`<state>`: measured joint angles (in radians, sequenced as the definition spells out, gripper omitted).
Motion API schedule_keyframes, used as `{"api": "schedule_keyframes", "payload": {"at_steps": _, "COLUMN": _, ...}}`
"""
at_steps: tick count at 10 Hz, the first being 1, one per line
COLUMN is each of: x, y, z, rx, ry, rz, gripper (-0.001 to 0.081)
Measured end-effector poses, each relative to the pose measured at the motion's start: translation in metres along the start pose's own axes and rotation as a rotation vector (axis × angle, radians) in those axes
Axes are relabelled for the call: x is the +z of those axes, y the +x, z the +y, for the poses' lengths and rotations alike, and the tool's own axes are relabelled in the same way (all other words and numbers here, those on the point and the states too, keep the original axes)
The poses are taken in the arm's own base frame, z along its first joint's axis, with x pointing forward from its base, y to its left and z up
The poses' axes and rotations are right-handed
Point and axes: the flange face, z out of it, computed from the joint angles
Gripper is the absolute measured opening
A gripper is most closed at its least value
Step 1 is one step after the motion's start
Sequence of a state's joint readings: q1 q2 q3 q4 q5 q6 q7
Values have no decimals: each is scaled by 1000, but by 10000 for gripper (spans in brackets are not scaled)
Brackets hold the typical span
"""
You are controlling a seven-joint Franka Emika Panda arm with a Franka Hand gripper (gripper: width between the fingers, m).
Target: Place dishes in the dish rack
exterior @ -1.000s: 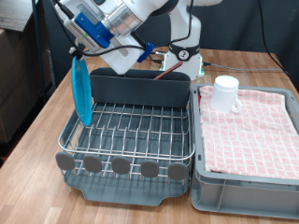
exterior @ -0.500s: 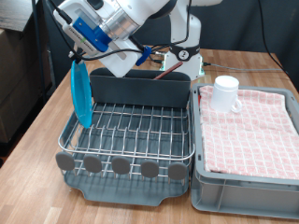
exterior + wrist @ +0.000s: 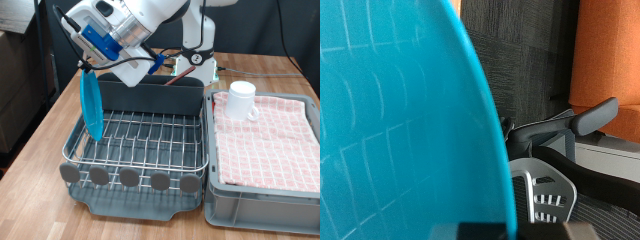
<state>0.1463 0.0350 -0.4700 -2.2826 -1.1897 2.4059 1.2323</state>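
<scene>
As the arm has shifted slightly over the last second, the plate point(image 3: 92, 105) now hangs a little farther toward the exterior view's right and leans about as much as before, its lower edge down among the wires at the left end of the dish rack point(image 3: 140, 140). The gripper point(image 3: 88, 64) sits at the plate's top edge, and the plate appears pinched between the jaws, since nothing else holds it on edge; the fingertips themselves are too small to make out. This suggests the plate is being settled into a slot of the rack and has not been let go.

The exterior view alone shows the wider layout: the rack on the wooden desk point(image 3: 40, 140), its dark back compartment point(image 3: 150, 95) behind the wires, and beside it, on the view's right, a grey bin point(image 3: 262, 195) lined with a red-checked cloth point(image 3: 270, 135) on which the white mug point(image 3: 241, 100) rests, not yet racked. A brown utensil handle, likely the spoon's, sticks up from the back compartment.

The wrist view alone shows the plate's blue face at close range, filling most of the picture and faintly mirroring a grid pattern, with a chair point(image 3: 570, 150) and an orange surface beyond; it shows neither rack nor mug
</scene>
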Motion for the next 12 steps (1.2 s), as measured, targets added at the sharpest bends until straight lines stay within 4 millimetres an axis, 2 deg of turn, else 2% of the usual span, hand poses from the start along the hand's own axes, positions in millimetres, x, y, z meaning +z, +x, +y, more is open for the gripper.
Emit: {"api": "schedule_keyframes", "payload": {"at_steps": 12, "x": 9, "y": -28, "z": -17, "rx": 37, "ry": -2, "rz": -25, "gripper": 17}}
